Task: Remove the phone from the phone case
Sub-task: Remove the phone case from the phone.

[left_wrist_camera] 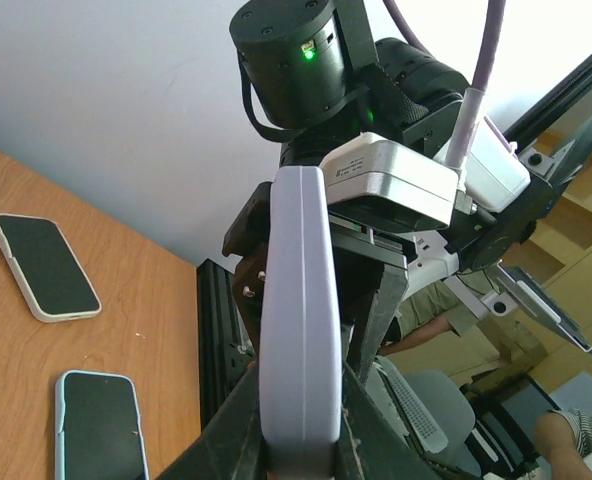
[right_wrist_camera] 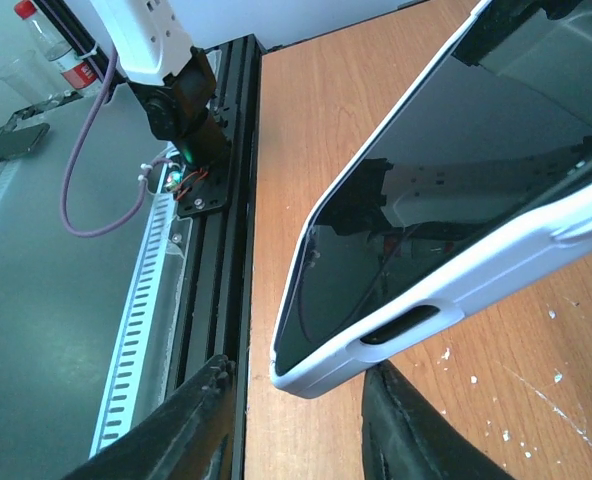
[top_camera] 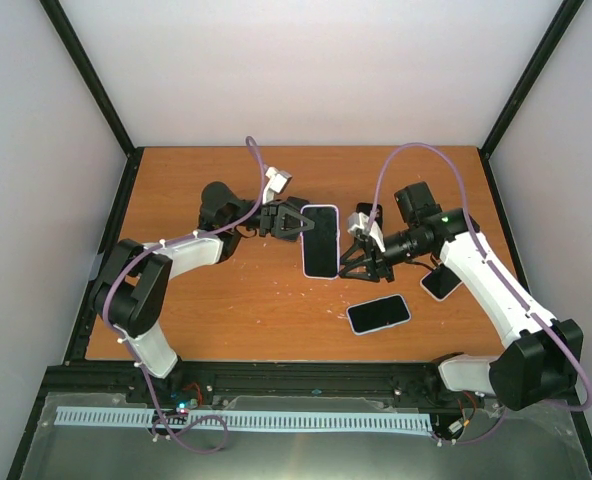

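above the orange counter [top_camera: 256, 300] the phone [top_camera: 320, 245] sits fully inside its phone case [left_wrist_camera: 298, 300], pinched edge-on by the left tool [left_wrist_camera: 301, 440]; the right tool [right_wrist_camera: 296, 420] stands spread around one corner. separating them remains.

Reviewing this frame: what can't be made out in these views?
Left wrist: the phone case is edge-on in the left gripper; its screen side is hidden.
Right wrist: the phone runs off the top and right edges.
Top external: the right gripper overlaps the case's right edge; any gap is too small to see. The right forearm covers part of a second phone.
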